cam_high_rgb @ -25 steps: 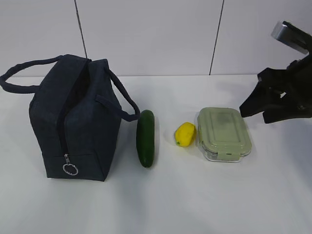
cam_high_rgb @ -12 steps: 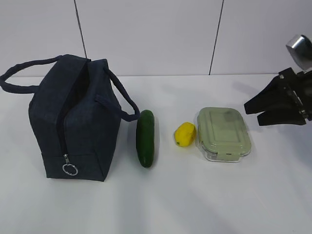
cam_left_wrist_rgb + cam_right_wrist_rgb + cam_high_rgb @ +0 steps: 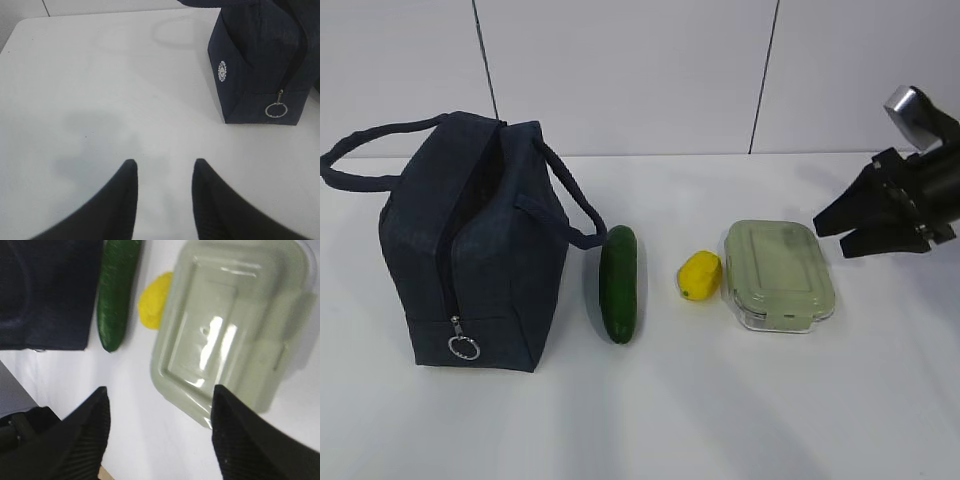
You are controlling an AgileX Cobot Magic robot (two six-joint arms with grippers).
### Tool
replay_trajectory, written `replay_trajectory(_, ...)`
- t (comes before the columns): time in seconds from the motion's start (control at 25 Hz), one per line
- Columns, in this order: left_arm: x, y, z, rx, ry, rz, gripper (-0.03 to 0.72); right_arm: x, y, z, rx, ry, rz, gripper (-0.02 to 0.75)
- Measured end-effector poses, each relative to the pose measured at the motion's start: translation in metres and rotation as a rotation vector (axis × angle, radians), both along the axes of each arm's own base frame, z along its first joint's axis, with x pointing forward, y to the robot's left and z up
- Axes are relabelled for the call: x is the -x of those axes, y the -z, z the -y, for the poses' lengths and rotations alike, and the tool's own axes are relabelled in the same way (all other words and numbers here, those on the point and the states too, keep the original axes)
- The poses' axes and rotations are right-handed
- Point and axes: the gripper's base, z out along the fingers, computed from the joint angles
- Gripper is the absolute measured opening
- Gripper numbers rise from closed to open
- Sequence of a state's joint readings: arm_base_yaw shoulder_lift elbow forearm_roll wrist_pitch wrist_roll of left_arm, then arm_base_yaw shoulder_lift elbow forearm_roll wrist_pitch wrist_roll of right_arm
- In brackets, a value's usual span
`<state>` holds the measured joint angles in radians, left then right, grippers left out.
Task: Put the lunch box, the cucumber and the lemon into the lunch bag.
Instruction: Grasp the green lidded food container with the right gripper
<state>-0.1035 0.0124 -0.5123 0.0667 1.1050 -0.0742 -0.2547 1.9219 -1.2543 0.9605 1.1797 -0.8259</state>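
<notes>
The right gripper [image 3: 835, 232] is spread wide and holds nothing. It hangs just to the side of the lunch box [image 3: 779, 274], not touching it. Past the box lie the lemon [image 3: 700, 275] and the cucumber [image 3: 620, 283], then the lunch bag [image 3: 475, 245], far off on the counter [image 3: 720, 400]. The left gripper [image 3: 162, 185] is spread too, near the bag. The box's smooth lid may slip. A bump could roll the lemon away.

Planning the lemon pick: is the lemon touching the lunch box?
Cannot tell. In the exterior view the lemon meets the lunch box with no visible gap; the right wrist view overlaps them.
</notes>
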Motion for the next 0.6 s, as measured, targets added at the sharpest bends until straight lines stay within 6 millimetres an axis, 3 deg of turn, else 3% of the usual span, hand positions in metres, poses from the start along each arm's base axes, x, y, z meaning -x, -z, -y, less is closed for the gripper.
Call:
replay_trajectory(0.28, 0.0, 0.0, 0.0, 0.0, 0.0, 0.0, 0.247, 0.0, 0.013, 0.004, 0.042, 0.005, -0.061, 0.459)
replay_trajectory(0.6, 0.0, 0.0, 0.0, 0.0, 0.0, 0.0, 0.244, -0.016, 0.038, 0.009, 0.036, 0.055, -0.088, 0.46)
